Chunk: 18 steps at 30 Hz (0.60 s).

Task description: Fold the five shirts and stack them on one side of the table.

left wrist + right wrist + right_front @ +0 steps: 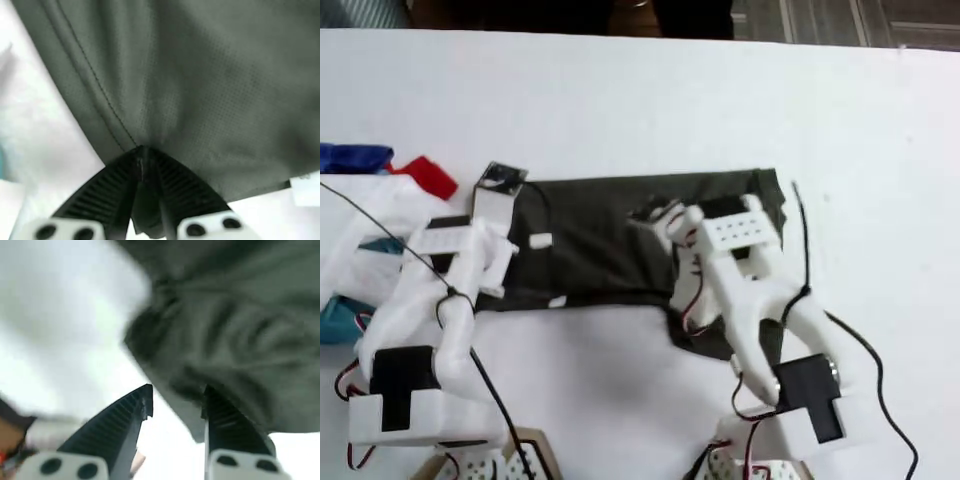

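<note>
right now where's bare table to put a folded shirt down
The widest bare stretch is the table beyond the dark shirt, along the far edge. The right end past the shirt is free too, plus a small patch between the left arm and right arm. Crowded: the shirt pile at the left end.

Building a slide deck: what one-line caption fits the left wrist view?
Left gripper shut on the dark shirt at its edge, over the white table.

One dark shirt (590, 240), one clothes heap (360, 215), two grippers (141, 159) (176, 399).
</note>
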### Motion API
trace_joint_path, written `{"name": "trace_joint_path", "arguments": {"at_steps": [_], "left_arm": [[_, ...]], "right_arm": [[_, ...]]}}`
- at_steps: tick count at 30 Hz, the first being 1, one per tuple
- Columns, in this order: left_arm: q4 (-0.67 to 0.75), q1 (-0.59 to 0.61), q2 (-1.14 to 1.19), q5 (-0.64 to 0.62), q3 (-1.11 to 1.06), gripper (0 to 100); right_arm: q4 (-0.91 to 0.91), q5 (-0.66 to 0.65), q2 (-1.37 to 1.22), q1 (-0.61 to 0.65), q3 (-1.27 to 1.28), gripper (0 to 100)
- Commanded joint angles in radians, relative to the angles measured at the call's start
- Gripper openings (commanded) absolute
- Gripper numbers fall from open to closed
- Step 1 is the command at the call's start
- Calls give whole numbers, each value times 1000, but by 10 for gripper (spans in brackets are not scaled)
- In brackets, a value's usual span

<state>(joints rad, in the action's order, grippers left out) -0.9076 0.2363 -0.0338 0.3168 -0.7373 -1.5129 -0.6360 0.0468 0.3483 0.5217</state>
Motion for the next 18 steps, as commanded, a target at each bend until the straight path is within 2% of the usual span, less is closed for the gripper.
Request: {"name": "trace_joint_path", "arguments": {"at_steps": [1,6,9,14,18], "left_arm": [[21,8,-12,-11,-4,25],[21,8,-12,-11,-4,25],[21,8,-12,-11,-4,25],[21,8,-12,-11,-4,25],[21,8,-12,-11,-4,25]], "right_arm": [[-74,-87,35,68,25,162],[-91,-114,62,64,3,162],[-84,-106,116,1,-68,162],[74,-49,131,-156,-89,163],[150,-46,53,-191,-17,163]]}}
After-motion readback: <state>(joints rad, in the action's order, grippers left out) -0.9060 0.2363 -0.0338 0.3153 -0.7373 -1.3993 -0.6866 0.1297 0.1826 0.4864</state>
